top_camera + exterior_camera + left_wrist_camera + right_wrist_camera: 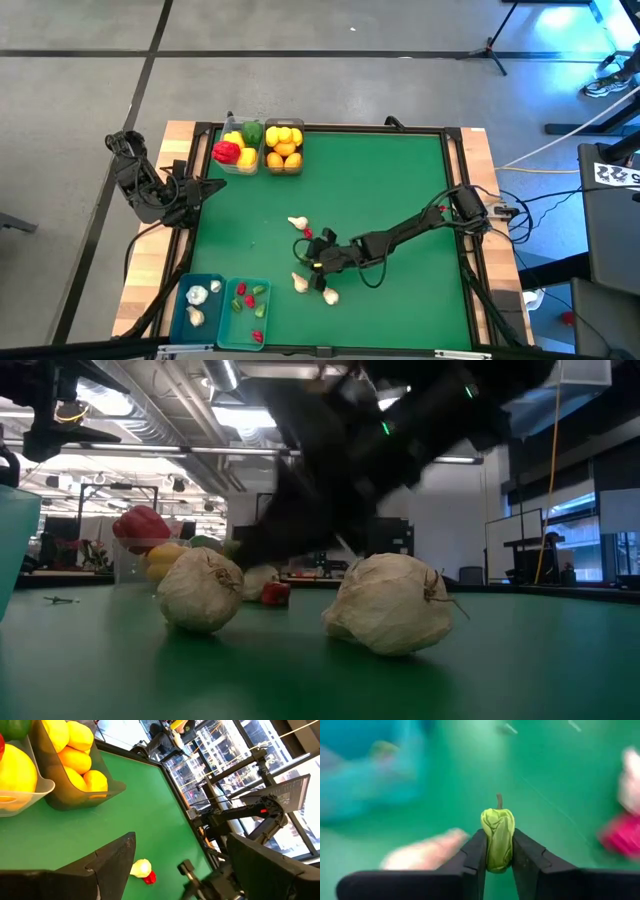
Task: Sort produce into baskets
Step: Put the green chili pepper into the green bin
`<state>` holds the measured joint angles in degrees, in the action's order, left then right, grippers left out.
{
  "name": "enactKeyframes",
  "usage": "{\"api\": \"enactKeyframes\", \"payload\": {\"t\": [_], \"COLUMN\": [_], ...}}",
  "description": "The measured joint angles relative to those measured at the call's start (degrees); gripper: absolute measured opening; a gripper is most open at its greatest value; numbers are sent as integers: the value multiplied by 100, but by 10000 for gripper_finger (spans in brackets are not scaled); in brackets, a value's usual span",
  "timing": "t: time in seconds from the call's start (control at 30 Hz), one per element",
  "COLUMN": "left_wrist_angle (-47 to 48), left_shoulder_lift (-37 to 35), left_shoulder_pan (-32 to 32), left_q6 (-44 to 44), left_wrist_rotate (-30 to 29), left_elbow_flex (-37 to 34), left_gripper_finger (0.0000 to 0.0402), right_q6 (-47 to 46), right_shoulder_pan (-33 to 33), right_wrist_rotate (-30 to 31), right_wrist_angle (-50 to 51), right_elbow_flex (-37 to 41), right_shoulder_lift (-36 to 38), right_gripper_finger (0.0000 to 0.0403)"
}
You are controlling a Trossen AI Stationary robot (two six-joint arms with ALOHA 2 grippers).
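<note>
My right gripper (318,263) is over the middle of the green mat, shut on a small green chili (498,837). Three white garlic bulbs (297,222) (300,283) (330,296) and one small red chili (308,232) lie on the mat around it. Two of the bulbs (200,590) (390,603) fill the front of the low view. My left gripper (181,840) is open and empty at the table's left edge (205,187). Two clear bins (238,148) (283,148) stand at the far edge. Two teal bins (197,305) (247,312) stand at the near left. My right gripper pinches the green chili's body (496,855) between its two fingertips (475,851). The chili's upper half and its stem (499,800) stick out past the fingertips. The chili is clear of the mat.
The clear bins hold red, yellow and green peppers (228,152) and lemons and oranges (284,140). One teal bin holds garlic (197,295), the other red and green chilies (250,293). The right half of the mat (420,200) is bare.
</note>
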<state>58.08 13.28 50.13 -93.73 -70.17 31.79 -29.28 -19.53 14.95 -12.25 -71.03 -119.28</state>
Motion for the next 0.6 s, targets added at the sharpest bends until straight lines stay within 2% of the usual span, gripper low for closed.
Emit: {"api": "enactKeyframes", "payload": {"t": [0.1,0.33,0.4,0.6], "left_wrist_angle": [0,0,0,1], "left_shoulder_lift": [1,0,0,0], "left_shoulder_pan": [1,1,0,0], "left_q6": [0,7,4,-28], "left_wrist_rotate": [0,0,0,1], "left_elbow_flex": [0,0,0,0], "left_gripper_finger": [306,306,306,306], "right_q6": [469,1557,1768,1950], "right_shoulder_pan": [0,0,0,0], "right_wrist_rotate": [-277,-331,-364,-1083], "right_wrist_angle": [-188,-184,-175,19], "right_elbow_flex": [-415,-1535,-1905,-3109], "right_shoulder_lift": [0,-35,-144,-862], "right_gripper_finger": [70,73,73,73]}}
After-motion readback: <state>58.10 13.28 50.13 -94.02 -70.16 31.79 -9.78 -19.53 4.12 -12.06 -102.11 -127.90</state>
